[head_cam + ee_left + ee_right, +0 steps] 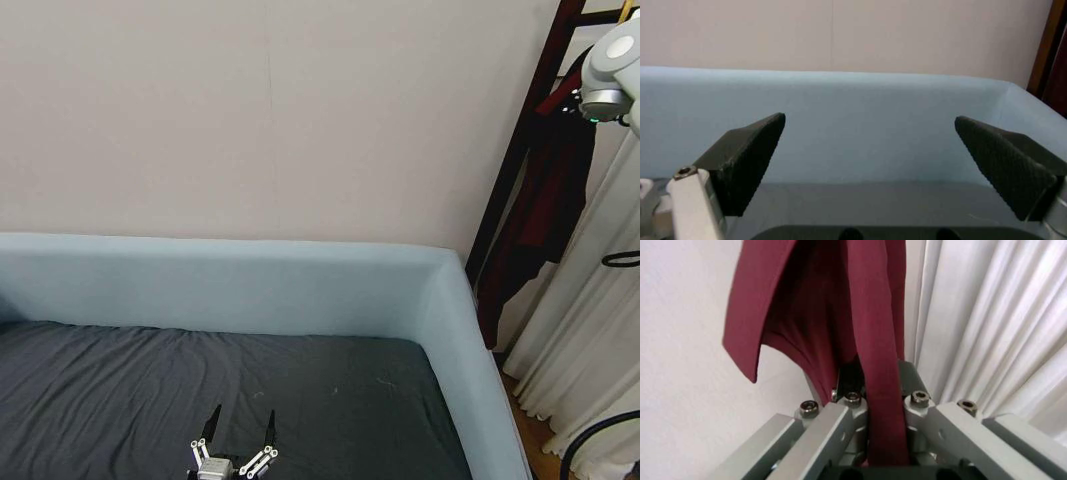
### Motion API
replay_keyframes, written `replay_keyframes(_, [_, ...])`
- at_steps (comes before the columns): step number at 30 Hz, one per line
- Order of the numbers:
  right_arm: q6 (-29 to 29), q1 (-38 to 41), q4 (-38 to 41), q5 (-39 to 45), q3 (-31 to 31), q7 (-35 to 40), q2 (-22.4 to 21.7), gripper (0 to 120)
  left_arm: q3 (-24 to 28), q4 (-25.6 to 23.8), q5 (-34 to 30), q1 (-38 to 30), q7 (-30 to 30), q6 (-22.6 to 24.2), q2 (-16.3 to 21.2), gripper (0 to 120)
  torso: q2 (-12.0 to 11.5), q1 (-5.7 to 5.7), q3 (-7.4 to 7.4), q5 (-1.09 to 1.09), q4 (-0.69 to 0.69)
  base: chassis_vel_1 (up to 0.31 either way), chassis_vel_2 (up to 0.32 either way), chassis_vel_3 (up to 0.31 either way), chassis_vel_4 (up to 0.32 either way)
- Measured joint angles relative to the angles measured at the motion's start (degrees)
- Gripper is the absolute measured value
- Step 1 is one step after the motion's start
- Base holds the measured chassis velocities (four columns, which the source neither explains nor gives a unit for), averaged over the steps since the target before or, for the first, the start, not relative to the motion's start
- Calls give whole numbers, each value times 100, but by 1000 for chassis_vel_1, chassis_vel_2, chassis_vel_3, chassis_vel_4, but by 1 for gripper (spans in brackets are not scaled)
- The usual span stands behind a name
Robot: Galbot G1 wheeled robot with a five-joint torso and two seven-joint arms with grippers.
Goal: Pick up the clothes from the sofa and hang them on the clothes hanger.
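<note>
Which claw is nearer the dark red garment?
Right. The right claw grips the dark red garment; the left claw hangs open, low over the sofa, well away.

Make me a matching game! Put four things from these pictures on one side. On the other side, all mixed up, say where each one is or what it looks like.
Things:
1. left gripper
2. right gripper
3. sofa seat
4. curtain

Descriptions:
A. white, hanging in folds
B. fingers open, low over the sofa seat
C. dark grey
D. fingers shut on the red garment

Pairs: 1-B, 2-D, 3-C, 4-A.
</note>
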Motion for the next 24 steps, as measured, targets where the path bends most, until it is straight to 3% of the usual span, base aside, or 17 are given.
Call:
replay_keyframes(16, [-61, 137, -595, -306, -84, -365, 376, 1, 0, 0, 0, 0, 0, 0, 0, 100, 0, 0, 0, 1, 0, 0, 0, 0, 0])
replay_keyframes(18, [-74, 120, -482, -305, -83, -375, 351, 4, 0, 0, 0, 0, 0, 0, -1, 100, 0, 0, 0, 0, 0, 0, 0, 0, 0])
replay_keyframes(24, [-19, -153, 228, -551, -85, -867, -51, 25, -1, 0, 0, 0, 0, 0, 0, 100, 0, 0, 0, 0, -1, 0, 0, 0, 0])
